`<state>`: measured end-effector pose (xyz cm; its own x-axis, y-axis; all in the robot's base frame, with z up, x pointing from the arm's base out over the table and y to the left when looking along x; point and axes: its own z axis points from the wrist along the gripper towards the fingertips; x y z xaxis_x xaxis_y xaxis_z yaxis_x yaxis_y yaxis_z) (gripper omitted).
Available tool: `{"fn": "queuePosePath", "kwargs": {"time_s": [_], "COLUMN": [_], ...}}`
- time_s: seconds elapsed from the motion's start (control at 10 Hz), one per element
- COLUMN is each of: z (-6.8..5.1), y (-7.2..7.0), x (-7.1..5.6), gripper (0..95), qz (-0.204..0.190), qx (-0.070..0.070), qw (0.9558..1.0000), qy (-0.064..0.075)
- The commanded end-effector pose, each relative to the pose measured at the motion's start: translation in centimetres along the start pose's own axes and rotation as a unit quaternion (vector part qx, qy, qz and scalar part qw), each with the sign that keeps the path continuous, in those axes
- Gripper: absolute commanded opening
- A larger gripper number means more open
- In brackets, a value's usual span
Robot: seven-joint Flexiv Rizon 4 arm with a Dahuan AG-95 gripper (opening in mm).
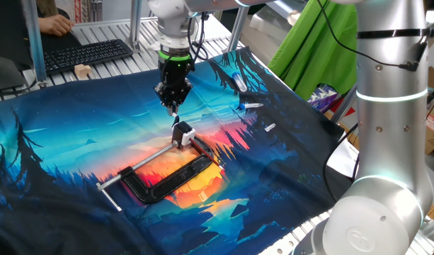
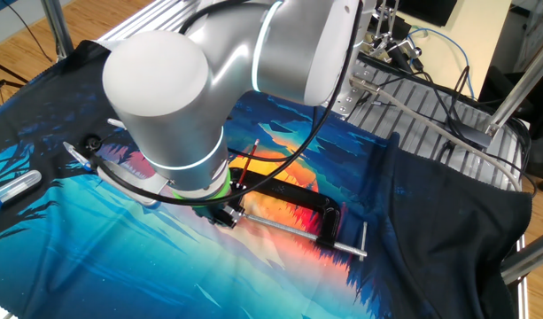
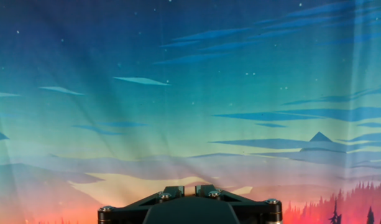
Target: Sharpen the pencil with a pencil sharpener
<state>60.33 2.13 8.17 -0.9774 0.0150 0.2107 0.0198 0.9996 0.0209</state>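
My gripper (image 1: 174, 106) hangs point-down over the printed cloth, just above and behind the pencil sharpener (image 1: 183, 133). Its fingers (image 3: 174, 191) stand almost together, shut on the sharpener's crank handle; the pencil (image 2: 247, 164), a thin reddish stick, juts from the sharpener's far side. In the one fixed view only a short bit of the crank handle shows below the fingertips. The sharpener, black on top with a white face, sits pinched in the black C-clamp (image 1: 167, 178). In the other fixed view the arm hides the gripper, and the sharpener (image 2: 221, 215) sits at the end of the clamp's screw rod.
The clamp's silver rod (image 1: 139, 166) and its handle reach toward the cloth's front left. Blue-and-white pens (image 1: 239, 81) (image 1: 250, 106) and a small white stub (image 1: 270, 128) lie at the back right. A keyboard (image 1: 86, 55) and a person's hand (image 1: 54, 25) are beyond the cloth. The arm's base (image 1: 386, 142) stands on the right.
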Motion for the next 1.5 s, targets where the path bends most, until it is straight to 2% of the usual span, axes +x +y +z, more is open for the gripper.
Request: {"fn": "queuePosePath", "kwargs": {"time_s": [0.1, 0.7, 1.1, 1.5], "z": [0.0, 0.4, 1.4, 2.0], "y": [0.2, 1.6, 2.4, 2.9], "x": [0.1, 0.2, 0.1, -0.2], "gripper": [0.0, 0.0, 0.0, 0.0], "qz": [0.004, 0.028, 0.039, 0.04], "qx": [-0.001, -0.004, -0.01, -0.006], "qw": [1.0, 0.9996, 0.9992, 0.9991], "qy": [0.001, -0.001, -0.006, -0.011]}}
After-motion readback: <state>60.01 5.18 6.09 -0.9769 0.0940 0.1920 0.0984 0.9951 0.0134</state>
